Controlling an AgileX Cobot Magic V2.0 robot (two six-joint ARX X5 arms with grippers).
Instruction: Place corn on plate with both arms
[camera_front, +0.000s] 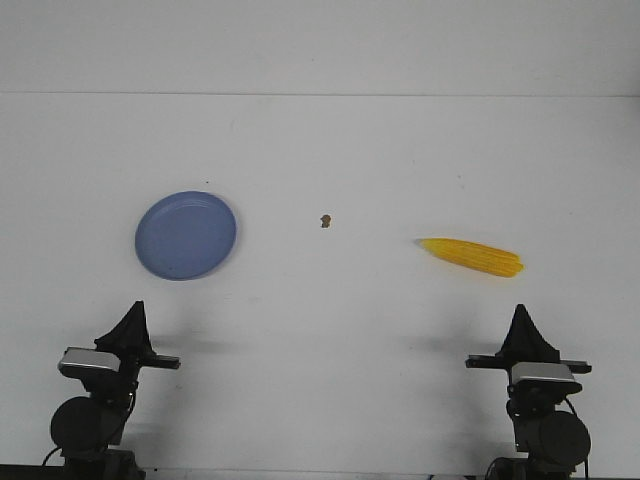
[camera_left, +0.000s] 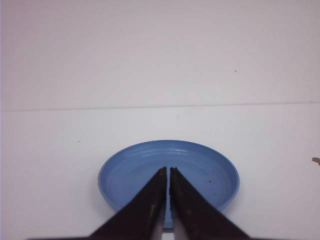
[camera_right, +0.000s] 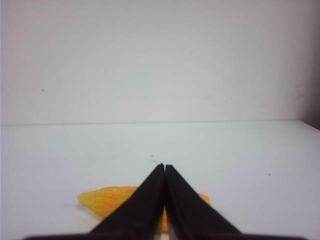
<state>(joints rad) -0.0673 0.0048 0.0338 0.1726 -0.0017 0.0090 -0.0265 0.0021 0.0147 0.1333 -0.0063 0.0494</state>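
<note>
The yellow corn (camera_front: 472, 257) lies on the white table at the right, its pointed end toward the middle. The blue plate (camera_front: 186, 235) lies flat and bare at the left. My left gripper (camera_front: 134, 318) is shut and empty, near the table's front edge, short of the plate. My right gripper (camera_front: 521, 321) is shut and empty, near the front edge, short of the corn. In the left wrist view the shut gripper (camera_left: 166, 170) points at the plate (camera_left: 135, 170). In the right wrist view the shut gripper (camera_right: 164, 166) points over the corn (camera_right: 107, 200), which it partly hides.
A tiny brown speck (camera_front: 325, 221) lies on the table between plate and corn; it also shows at the edge of the left wrist view (camera_left: 316, 161). The table's far edge meets a white wall (camera_front: 320, 45).
</note>
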